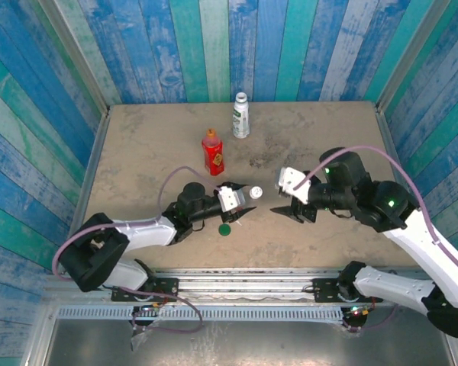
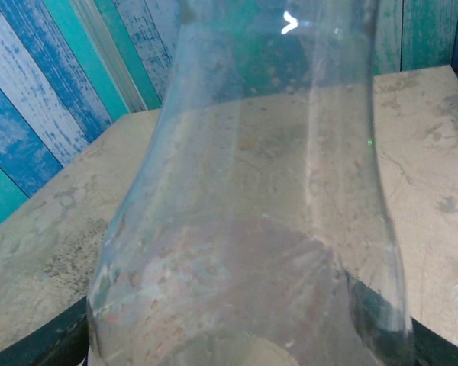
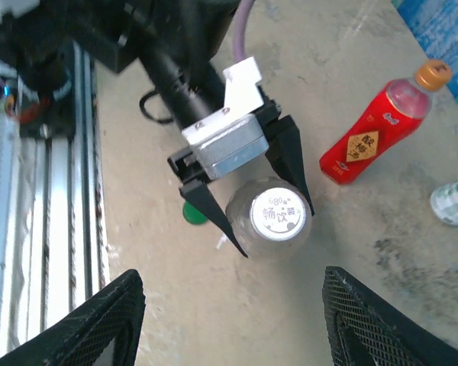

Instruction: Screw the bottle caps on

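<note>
My left gripper (image 1: 243, 200) is shut on the clear bottle (image 1: 249, 197), held upright with its white cap (image 1: 256, 193) pointing up. In the right wrist view the white cap (image 3: 276, 214) sits on the bottle's neck between the left gripper's black fingers (image 3: 206, 213). My right gripper (image 1: 281, 200) stands open a short way off the cap, nothing between its mesh-padded fingers (image 3: 99, 324). The bottle's clear wall (image 2: 252, 229) is pressed close to the left wrist camera. A dark green cap (image 1: 224, 229) lies loose on the table.
The red bottle (image 1: 212, 154) with an orange cap (image 3: 433, 74) stands at mid-table. Behind it, near the back wall, stands the white-labelled bottle (image 1: 240, 118). Painted plank walls (image 1: 53, 114) close in the table; a metal rail (image 1: 244, 276) runs along the near edge.
</note>
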`<state>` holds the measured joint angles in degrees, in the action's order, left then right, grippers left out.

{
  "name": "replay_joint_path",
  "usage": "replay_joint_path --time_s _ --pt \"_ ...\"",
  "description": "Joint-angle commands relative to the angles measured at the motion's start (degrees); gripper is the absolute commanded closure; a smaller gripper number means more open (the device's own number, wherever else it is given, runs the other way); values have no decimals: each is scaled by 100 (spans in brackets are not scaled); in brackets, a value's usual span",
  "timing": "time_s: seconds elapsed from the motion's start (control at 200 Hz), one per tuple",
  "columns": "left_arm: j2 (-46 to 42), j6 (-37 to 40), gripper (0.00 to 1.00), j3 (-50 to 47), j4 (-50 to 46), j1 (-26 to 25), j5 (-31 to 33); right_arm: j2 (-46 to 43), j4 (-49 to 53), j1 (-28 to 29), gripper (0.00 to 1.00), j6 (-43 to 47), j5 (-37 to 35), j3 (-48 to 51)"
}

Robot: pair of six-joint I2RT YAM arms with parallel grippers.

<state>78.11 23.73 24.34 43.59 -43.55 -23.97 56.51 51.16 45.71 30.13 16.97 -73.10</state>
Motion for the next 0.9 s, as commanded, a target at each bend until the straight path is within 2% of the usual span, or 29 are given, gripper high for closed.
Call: replay_joint_path --time_s 0.0,0.11,0.21,0.416,0.546,0.641,0.896 --pt "-500 643 32 -42 -472 -117 316 243 499 443 36 1174 -1073 -253" --pt "-593 763 32 -91 -545 -162 346 597 562 956 36 1467 -1756 -382" --pt "-829 824 31 -122 -594 -188 340 917 553 1132 36 1640 -2139 -505" --pt "-875 965 31 -150 -684 -211 318 1350 504 1192 43 1768 -2068 -729" --pt "-868 924 31 -107 -800 -213 318 1484 476 1194 55 1680 -1848 -775" --pt "-876 897 31 -87 -844 -207 318 1546 474 1194 59 1663 -1717 -750" --pt "-872 831 30 -59 -878 -207 347 1622 465 1193 59 1661 -1743 -717"
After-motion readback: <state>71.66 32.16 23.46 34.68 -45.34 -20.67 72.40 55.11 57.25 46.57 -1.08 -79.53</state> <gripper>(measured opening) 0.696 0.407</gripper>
